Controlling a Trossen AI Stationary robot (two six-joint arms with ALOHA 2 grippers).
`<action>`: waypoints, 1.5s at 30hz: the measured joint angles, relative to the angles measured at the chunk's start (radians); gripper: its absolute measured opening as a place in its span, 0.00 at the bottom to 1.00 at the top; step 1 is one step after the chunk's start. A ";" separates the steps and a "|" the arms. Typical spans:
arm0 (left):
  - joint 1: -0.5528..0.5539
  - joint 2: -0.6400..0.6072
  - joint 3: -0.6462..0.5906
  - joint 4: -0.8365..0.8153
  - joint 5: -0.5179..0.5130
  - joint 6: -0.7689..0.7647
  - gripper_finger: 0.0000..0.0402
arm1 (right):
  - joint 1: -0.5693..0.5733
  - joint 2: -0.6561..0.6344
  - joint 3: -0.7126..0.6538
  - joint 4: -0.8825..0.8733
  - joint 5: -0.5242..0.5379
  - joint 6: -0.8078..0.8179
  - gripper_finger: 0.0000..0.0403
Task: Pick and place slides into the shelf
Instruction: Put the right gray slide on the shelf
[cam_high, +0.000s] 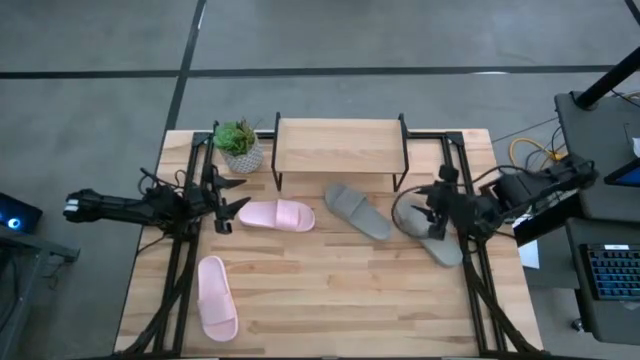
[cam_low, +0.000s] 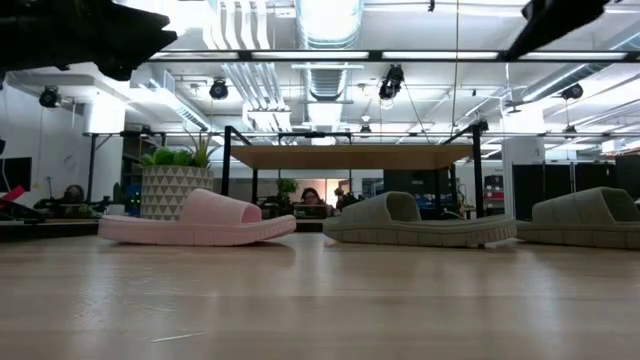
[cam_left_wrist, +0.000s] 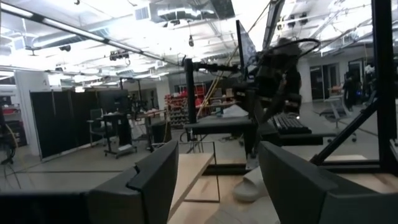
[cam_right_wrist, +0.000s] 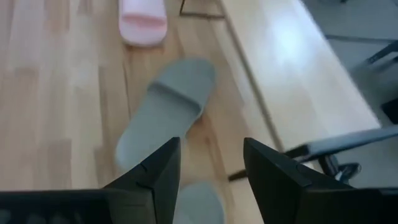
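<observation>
The shelf (cam_high: 338, 146) stands at the table's far edge, its board on thin black legs. One pink slide (cam_high: 277, 214) lies sole-down in front of it, and the second pink slide (cam_high: 216, 297) lies near the left front. A grey-green slide (cam_high: 357, 210) lies right of centre. The other grey-green slide (cam_high: 443, 247) lies partly under my right arm. My left gripper (cam_high: 230, 209) hovers open just left of the far pink slide, pointing right. My right gripper (cam_right_wrist: 211, 149) is open and raised above the grey-green slides (cam_right_wrist: 165, 127), touching neither.
A potted plant (cam_high: 240, 148) stands at the shelf's left end. Black frame rails (cam_high: 180, 260) run along both table sides. Bare wood (cam_high: 340, 290) lies between the slides and the near edge. Equipment (cam_high: 600, 150) stands past the right edge.
</observation>
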 joint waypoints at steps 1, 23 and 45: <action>0.000 0.004 0.000 0.002 -0.005 0.000 0.52 | 0.026 0.011 -0.002 -0.021 0.014 0.024 0.41; 0.000 0.022 0.000 0.000 -0.040 0.000 0.52 | 0.273 0.339 -0.134 -0.301 -0.152 0.489 0.41; 0.000 0.021 0.000 0.001 -0.041 0.000 0.52 | 0.276 0.645 -0.217 -0.223 -0.098 0.511 0.41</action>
